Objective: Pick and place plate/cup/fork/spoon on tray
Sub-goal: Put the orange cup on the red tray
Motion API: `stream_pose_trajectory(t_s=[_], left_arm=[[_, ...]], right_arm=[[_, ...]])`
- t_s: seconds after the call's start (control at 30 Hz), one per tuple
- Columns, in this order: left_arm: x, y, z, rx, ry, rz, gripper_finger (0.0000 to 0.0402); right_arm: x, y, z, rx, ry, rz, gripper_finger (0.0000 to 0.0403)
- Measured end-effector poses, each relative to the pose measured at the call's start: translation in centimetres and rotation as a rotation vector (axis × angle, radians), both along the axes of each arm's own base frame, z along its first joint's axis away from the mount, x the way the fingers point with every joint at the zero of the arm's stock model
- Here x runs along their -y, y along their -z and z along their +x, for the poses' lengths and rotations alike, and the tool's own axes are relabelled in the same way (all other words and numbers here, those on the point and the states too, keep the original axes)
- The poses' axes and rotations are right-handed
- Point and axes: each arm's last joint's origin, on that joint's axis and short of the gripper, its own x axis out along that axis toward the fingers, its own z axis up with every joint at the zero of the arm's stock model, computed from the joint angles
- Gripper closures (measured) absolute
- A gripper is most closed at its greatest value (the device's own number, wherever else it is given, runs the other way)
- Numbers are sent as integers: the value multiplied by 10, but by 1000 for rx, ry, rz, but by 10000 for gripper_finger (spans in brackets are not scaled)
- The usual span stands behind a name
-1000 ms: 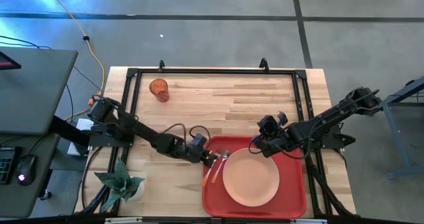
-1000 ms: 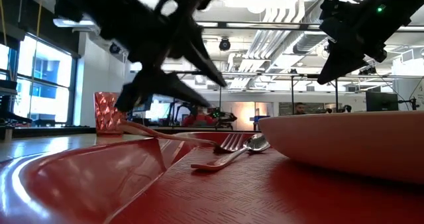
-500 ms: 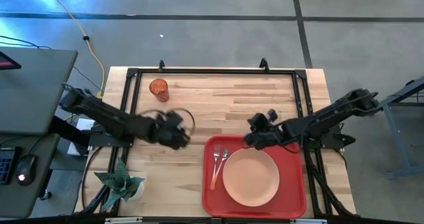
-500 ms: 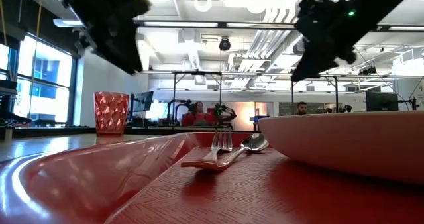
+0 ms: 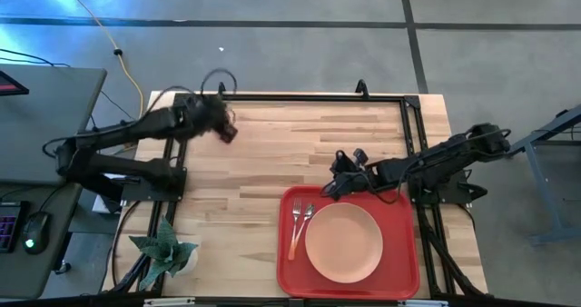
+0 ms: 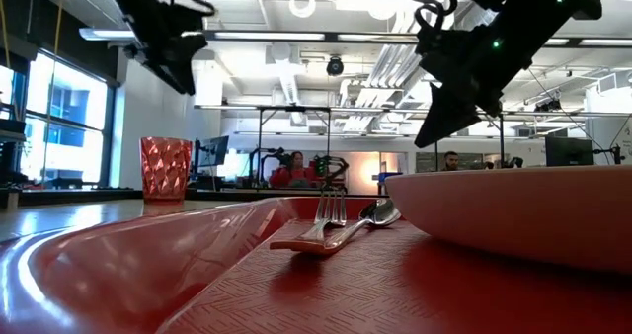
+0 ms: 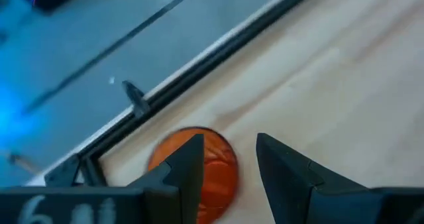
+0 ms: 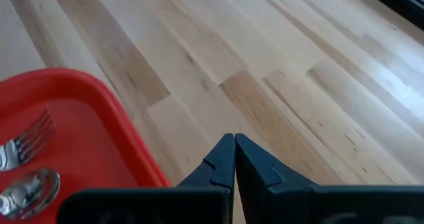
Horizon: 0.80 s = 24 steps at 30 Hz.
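The bright red tray point(image 5: 399, 271) lies flat at the worktop's near right part. On it rests the round salmon-pink plate point(image 5: 343, 242), right way up. Just left of the plate, the orange-handled fork point(image 5: 294, 225) and spoon point(image 5: 305, 218) lie side by side, touching. The translucent orange-red cup point(image 6: 165, 168) stands upright at the far left corner, well apart from the tray.
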Motion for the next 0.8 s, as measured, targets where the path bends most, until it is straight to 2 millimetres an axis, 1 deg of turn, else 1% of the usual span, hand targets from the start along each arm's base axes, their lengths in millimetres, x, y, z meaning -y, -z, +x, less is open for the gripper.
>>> stream_pose_trajectory(t_s=[0.13,0.23,0.4,0.5,0.6,0.7,0.8], left_arm=[[-36,7,-12,36,-175,-77,273],[-60,18,-22,16,-272,-151,270],[-88,35,-33,-71,-378,-304,250],[-97,43,-33,-153,-391,-347,232],[-101,49,-30,-196,-380,-387,213],[-102,53,-26,-184,-313,-451,196],[-102,54,-25,-169,-282,-482,185]], right_arm=[[0,0,0,-9,-11,-8,400],[0,0,0,-9,-11,-8,400],[0,1,-1,-19,-11,-10,400],[0,1,-2,-26,-12,-10,400],[0,2,-2,-37,-14,-10,400],[0,2,-3,-46,-12,-10,400],[0,2,-3,-48,-12,-10,400]])
